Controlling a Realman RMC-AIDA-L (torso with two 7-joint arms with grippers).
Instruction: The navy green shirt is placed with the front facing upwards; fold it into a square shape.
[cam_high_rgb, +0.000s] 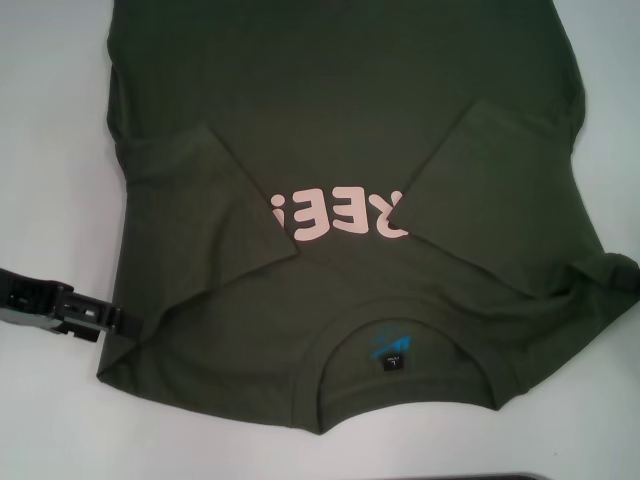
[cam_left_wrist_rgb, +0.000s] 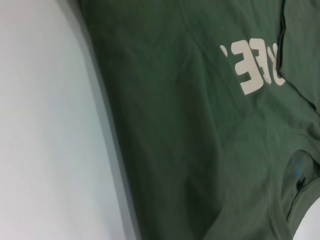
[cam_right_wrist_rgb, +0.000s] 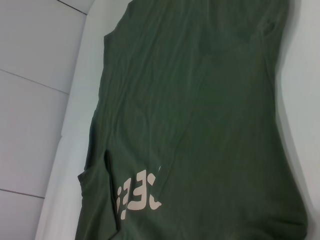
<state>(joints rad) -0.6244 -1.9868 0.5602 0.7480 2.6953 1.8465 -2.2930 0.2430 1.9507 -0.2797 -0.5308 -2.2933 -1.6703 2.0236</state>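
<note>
While spread flat across the white table (cam_high_rgb: 50, 150), the navy green shirt (cam_high_rgb: 350, 120) lies front up, collar toward the robot, both sleeves folded in over the chest and partly covering the pale block letters (cam_high_rgb: 340, 215). Neck label (cam_high_rgb: 390, 350) sits inside the collar. Left gripper (cam_high_rgb: 110, 318) is low at the shirt's left shoulder edge, touching the cloth; can't tell whether its claw is apart or together. Right gripper isn't seen.
</note>
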